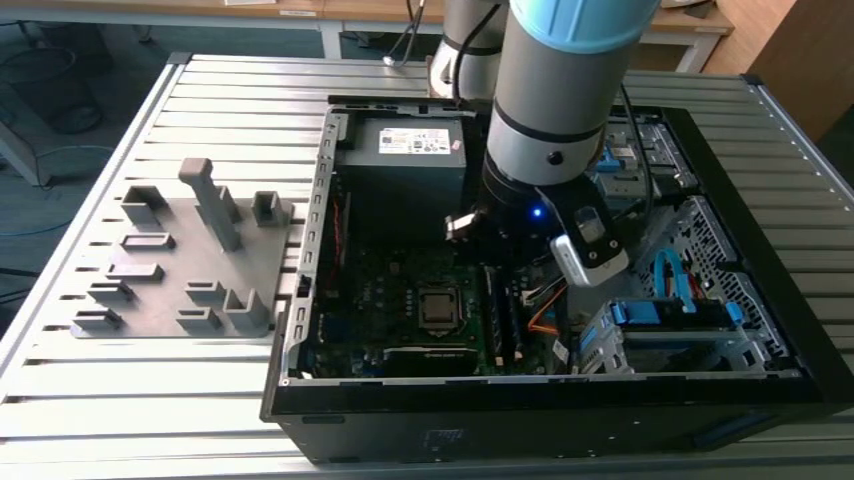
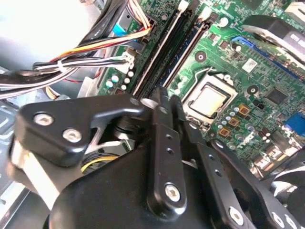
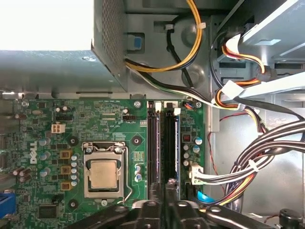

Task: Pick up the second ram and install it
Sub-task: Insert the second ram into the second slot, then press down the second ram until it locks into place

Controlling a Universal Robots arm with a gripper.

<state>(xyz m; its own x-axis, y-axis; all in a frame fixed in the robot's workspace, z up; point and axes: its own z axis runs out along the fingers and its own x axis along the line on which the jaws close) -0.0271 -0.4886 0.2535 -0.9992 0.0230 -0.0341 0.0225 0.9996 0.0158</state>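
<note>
End effector (image 3: 164,202) over motherboard (image 3: 114,129) slots; cable bundle (image 3: 252,162) beside.

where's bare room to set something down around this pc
Bare slatted table lies in front of the grey fixture and beyond it, beside the open case. Inside the case it is crowded: the arm over the motherboard, cables alongside.

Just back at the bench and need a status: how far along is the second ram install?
The grey fixture holds no ram, so pickup looks done. The end effector is over the motherboard's memory slots. Dark strips sit in the slots; whether the second ram is fully seated can't be told.
</note>
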